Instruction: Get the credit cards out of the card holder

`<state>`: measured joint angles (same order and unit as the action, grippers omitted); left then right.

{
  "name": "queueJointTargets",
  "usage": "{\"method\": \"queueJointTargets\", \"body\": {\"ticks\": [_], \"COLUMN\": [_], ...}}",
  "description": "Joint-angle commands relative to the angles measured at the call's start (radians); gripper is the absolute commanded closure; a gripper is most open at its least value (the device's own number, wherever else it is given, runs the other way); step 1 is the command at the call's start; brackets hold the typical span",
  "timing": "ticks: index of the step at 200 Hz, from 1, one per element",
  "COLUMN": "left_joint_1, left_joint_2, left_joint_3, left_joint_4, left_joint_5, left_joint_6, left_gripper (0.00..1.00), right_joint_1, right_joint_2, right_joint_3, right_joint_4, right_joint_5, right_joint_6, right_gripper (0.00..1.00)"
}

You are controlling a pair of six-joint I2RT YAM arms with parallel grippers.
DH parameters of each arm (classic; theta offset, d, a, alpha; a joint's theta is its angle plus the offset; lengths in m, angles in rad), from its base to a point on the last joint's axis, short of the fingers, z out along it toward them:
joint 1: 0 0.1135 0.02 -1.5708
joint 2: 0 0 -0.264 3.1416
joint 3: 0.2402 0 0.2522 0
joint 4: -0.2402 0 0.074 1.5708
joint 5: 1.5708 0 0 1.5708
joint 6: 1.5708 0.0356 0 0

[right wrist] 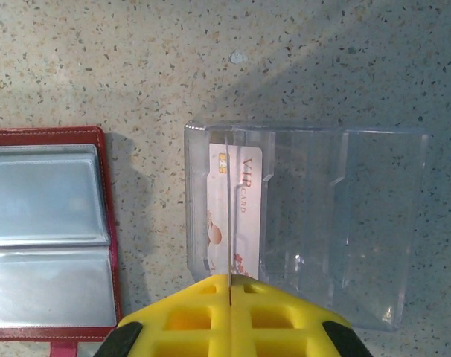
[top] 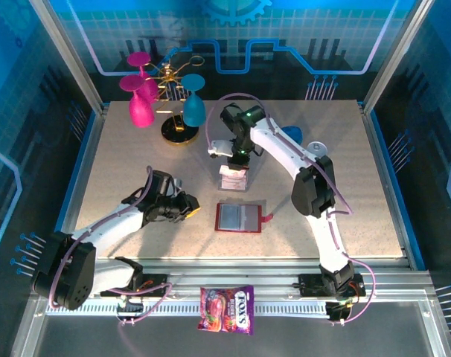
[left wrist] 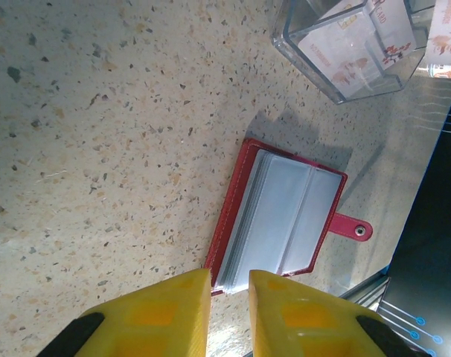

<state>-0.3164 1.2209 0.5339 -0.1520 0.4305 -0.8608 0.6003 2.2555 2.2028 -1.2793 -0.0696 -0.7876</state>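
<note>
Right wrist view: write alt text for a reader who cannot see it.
The right gripper, yellow fingers closed, hovers over a clear plastic box holding a pale card marked VIP. Beside it, the red card holder lies open on the speckled table.

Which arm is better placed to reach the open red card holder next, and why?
Probably the left: the left gripper sits at the card holder's edge, jaws slightly apart, while the right gripper is shut at the clear box.
</note>
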Motion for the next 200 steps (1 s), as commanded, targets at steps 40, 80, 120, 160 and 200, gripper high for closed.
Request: {"method": "queueJointTargets", "body": {"ticks": [40, 80, 120, 160, 200], "left_joint_1": [0.021, 0.028, 0.029, 0.031, 0.031], "left_joint_2": [0.002, 0.015, 0.034, 0.043, 0.056], "left_joint_3": [-0.009, -0.006, 0.001, 0.010, 0.022], "left_joint_4": [-0.008, -0.006, 0.000, 0.001, 0.005], "left_joint_5": [0.009, 0.017, 0.026, 0.026, 0.038], "left_joint_6": [0.024, 0.028, 0.031, 0.029, 0.028], "left_gripper": [0.78, 0.78, 0.78, 0.78, 0.78], "right_joint_1": [-0.007, -0.017, -0.024, -0.033, -0.036], "right_joint_2": [0.065, 0.113, 0.117, 0.122, 0.094], "right_joint_3": [0.080, 0.073, 0.052, 0.049, 0.052], "right_joint_4": [-0.086, -0.104, -0.107, -0.115, -0.104], "right_joint_5": [0.003, 0.004, -0.005, -0.001, -0.019], "right_joint_6": [-0.038, -0.047, -0.061, -0.075, -0.062], "right_gripper": [1.00, 1.00, 1.00, 0.94, 0.78]}}
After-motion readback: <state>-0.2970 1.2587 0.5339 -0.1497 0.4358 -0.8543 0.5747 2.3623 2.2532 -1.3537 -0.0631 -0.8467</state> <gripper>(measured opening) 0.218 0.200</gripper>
